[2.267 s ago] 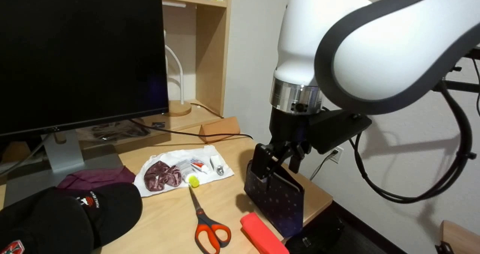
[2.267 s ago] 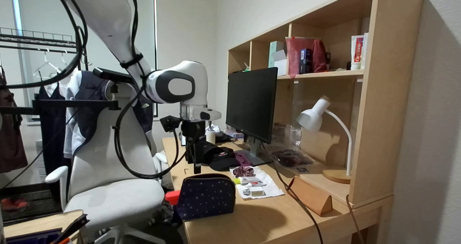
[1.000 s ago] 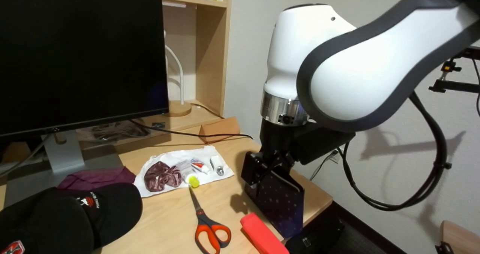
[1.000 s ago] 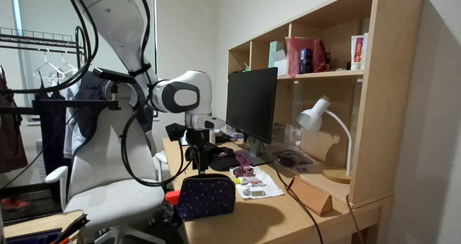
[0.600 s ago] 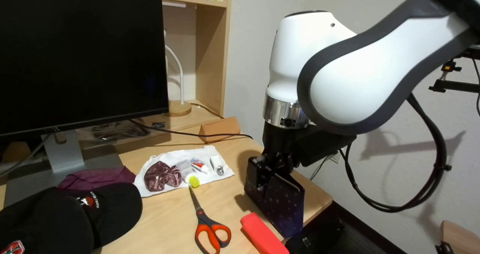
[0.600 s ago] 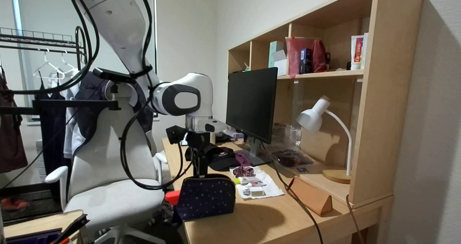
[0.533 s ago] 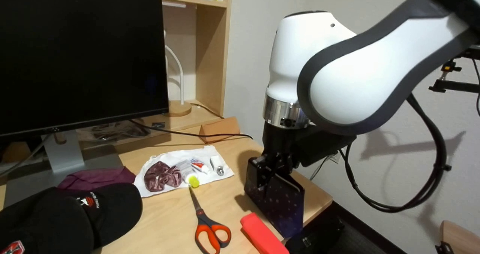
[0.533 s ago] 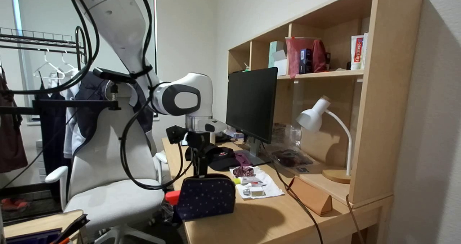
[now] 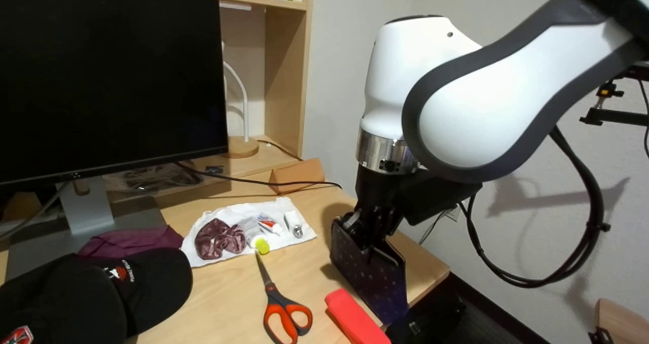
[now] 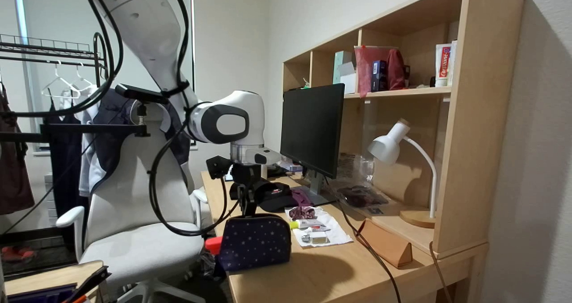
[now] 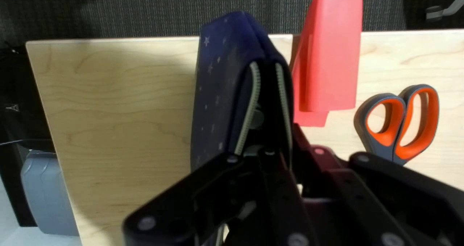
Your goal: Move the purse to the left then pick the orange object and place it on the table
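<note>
The dark navy, star-dotted purse (image 9: 357, 278) stands upright on the table (image 9: 223, 298), its zip top gaping, close to the desk corner. My gripper (image 11: 284, 140) has come down over its rim. In the wrist view one finger is inside the mouth of the purse (image 11: 214, 93) and the other outside, with the zip edge squeezed between them. The fingertips are mostly hidden by the purse (image 10: 257, 245) in an exterior view. The red-orange object (image 11: 335, 57) lies right beside the purse, apart from the gripper, overhanging the table's front edge.
Scissors with orange handles (image 9: 286, 313) lie near the orange object. A black cap (image 9: 157, 283) and a white cloth (image 9: 299, 240) bearing small items lie farther along. A monitor (image 9: 111, 80) and tan case (image 9: 296, 176) stand behind. A grey chair (image 10: 134, 249) faces the desk.
My arm came down onto the purse, then stopped. Over the last half second the jaws closed, pinching the purse's rim, which bent inward and shifted slightly.
</note>
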`<state>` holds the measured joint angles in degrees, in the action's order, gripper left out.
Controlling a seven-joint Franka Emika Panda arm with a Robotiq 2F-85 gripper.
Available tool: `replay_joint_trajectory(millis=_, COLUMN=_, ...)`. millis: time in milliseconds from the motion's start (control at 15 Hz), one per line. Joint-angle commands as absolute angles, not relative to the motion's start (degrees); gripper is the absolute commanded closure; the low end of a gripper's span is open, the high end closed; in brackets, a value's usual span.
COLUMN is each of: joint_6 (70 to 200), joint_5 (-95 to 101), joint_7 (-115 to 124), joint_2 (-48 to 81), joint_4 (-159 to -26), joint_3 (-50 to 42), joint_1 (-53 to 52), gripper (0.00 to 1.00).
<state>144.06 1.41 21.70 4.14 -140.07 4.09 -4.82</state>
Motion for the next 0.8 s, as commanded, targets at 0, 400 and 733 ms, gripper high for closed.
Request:
replay_joint_trajectory(millis=0, joint_6=144.74, joint_5=0.02, joint_7=21.53, joint_2=2.14, joint_4=-142.17, joint_3=3.71, joint_1=-4.79, gripper=0.96)
replay_joint_trajectory(millis=400, joint_6=143.29, joint_5=0.19, joint_7=19.15, joint_2=-4.31, joint_4=-143.05, joint_3=3.87, joint_1=-4.82, gripper=0.90)
replay_joint_trajectory(millis=733, joint_6=138.10, joint_5=1.74, joint_7=9.96, joint_2=-8.76, joint_4=-138.40, joint_3=6.56, joint_1=-6.83, gripper=0.92)
